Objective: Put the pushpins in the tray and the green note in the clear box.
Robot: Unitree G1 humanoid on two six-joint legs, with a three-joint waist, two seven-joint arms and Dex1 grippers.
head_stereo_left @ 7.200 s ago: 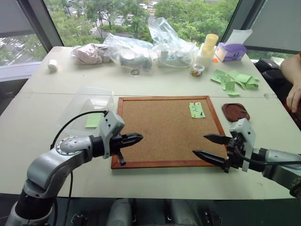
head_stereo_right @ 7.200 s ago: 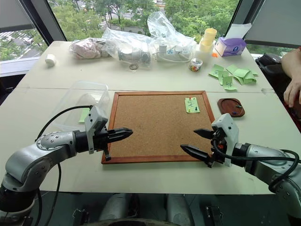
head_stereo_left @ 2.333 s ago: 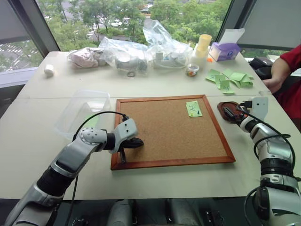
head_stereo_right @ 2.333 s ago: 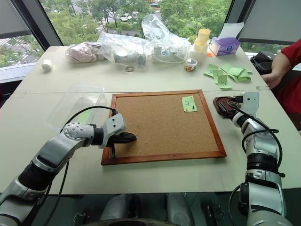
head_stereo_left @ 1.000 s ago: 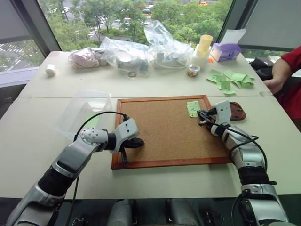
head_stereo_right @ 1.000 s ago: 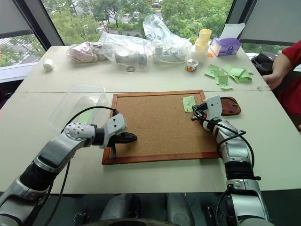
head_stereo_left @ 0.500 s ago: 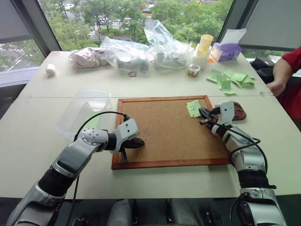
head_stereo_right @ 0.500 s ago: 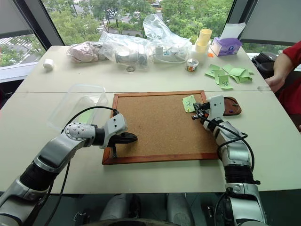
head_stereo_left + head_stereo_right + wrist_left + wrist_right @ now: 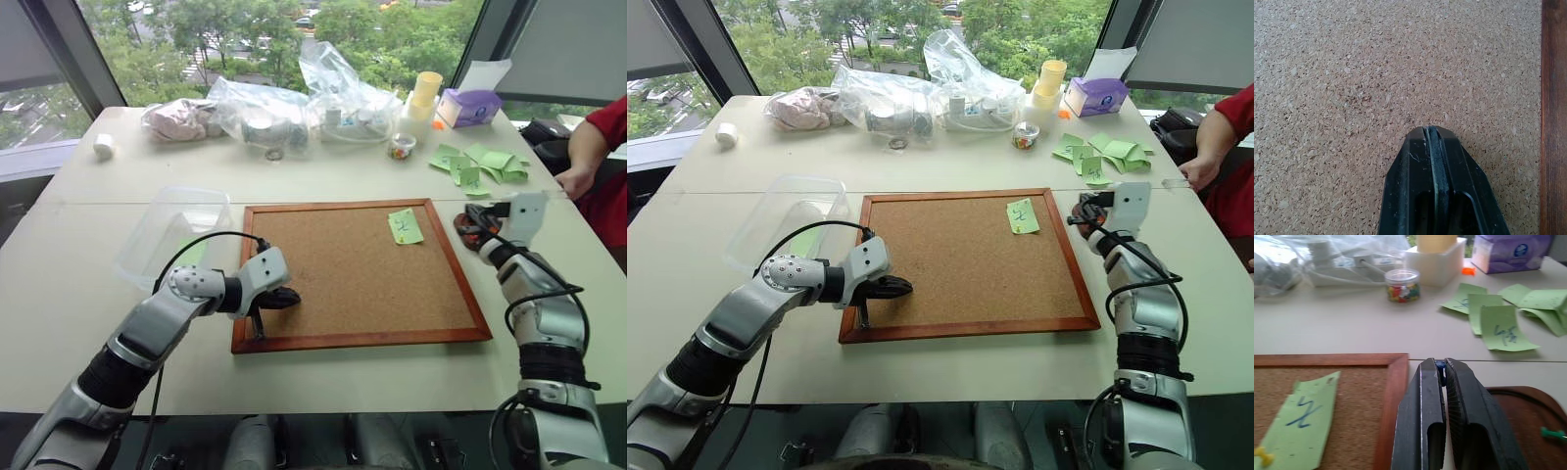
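Right end effector [image 9: 1439,368] pinching blue pushpin [image 9: 1440,364]; tray [image 9: 1528,417] (green pin [image 9: 1553,434] inside).

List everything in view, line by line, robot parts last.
table: one, pale, under everything
corkboard: one, wood-framed, centre
green note: one, on the corkboard's far right corner
yellow pushpin: one, in the note
tray: one, reddish-brown, right of the corkboard
green pushpin: one, in the tray
clear box: one, left of the corkboard
plastic bags: several, clear, far side
pin jar: one, far side
loose green papers: a heap, far right
tissue box: one, purple, far right
person's arm: one, red sleeve, right edge
left gripper: shut, on the corkboard
right gripper: shut on a blue pushpin, over the tray
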